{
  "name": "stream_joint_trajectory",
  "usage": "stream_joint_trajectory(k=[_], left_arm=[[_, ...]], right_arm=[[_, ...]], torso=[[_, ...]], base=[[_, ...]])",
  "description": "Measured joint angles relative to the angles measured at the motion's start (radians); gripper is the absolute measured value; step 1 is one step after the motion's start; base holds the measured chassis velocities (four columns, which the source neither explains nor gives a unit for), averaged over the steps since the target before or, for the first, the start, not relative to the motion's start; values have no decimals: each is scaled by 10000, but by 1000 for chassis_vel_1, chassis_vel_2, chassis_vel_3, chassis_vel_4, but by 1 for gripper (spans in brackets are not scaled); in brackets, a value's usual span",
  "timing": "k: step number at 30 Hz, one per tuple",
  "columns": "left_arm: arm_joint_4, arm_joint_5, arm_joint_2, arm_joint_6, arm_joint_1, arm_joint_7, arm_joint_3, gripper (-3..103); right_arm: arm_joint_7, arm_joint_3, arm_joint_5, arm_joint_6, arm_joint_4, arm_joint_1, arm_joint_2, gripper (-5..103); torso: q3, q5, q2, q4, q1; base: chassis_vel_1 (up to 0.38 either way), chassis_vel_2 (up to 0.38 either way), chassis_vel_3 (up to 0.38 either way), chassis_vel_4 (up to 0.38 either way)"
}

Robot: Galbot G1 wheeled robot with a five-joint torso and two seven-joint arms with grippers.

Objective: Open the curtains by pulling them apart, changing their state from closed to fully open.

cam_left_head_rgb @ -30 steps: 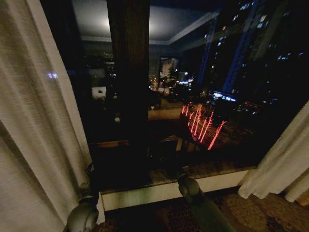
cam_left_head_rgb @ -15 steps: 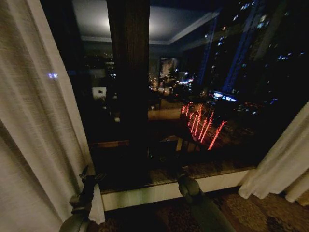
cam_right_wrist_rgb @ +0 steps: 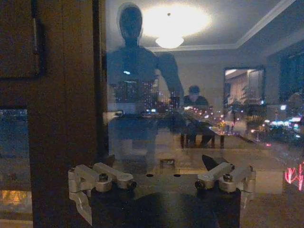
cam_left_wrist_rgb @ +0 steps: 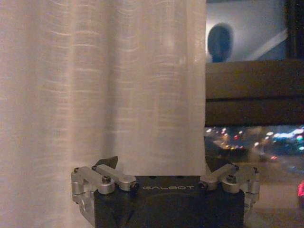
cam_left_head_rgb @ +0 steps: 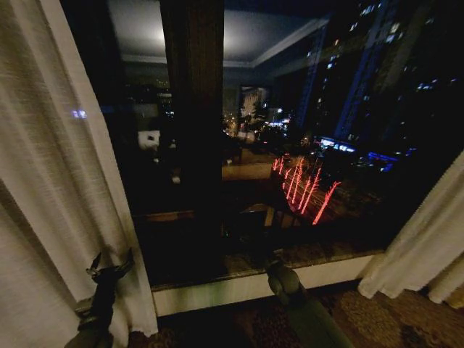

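Note:
The left curtain (cam_left_head_rgb: pixel 51 188) hangs as a pale pleated panel on the left of the dark window. The right curtain (cam_left_head_rgb: pixel 424 254) is gathered at the far right. My left gripper (cam_left_head_rgb: pixel 110 265) is open, low at the inner edge of the left curtain. In the left wrist view the left curtain (cam_left_wrist_rgb: pixel 99 80) hangs just ahead of the open left gripper (cam_left_wrist_rgb: pixel 161 164), its edge near one fingertip; whether it touches is unclear. My right arm (cam_left_head_rgb: pixel 286 283) stays low by the sill, and the right gripper (cam_right_wrist_rgb: pixel 159 164) is open, facing the glass with nothing in it.
A dark vertical window post (cam_left_head_rgb: pixel 192 109) divides the glass. A pale sill ledge (cam_left_head_rgb: pixel 246 286) runs along the base of the window. Patterned carpet (cam_left_head_rgb: pixel 391 319) lies below. The glass (cam_right_wrist_rgb: pixel 190 95) reflects the room and the robot.
My left arm has swung left, and its open gripper now sits against the left curtain's inner edge. The right arm has stayed where it was.

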State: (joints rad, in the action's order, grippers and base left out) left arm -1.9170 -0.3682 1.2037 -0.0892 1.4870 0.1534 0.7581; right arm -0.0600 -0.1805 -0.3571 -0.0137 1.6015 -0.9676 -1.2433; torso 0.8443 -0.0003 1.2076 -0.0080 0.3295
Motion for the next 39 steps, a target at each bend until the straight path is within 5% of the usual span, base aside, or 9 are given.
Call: stream_joint_trajectory(k=[14,39], left_arm=[[1525,-542,-807,390,-2047,-161,-1056,98],[1742,-760,-668,337,-2096,-61,-792,3]], right_arm=[[0,0,0,0,0,0,0,100],[0,0,0,0,0,0,0,100]], torso=[[1,2,0,-1,0],[0,2,-1,0,0]], base=[[0,0,0,0],[0,0,0,0]])
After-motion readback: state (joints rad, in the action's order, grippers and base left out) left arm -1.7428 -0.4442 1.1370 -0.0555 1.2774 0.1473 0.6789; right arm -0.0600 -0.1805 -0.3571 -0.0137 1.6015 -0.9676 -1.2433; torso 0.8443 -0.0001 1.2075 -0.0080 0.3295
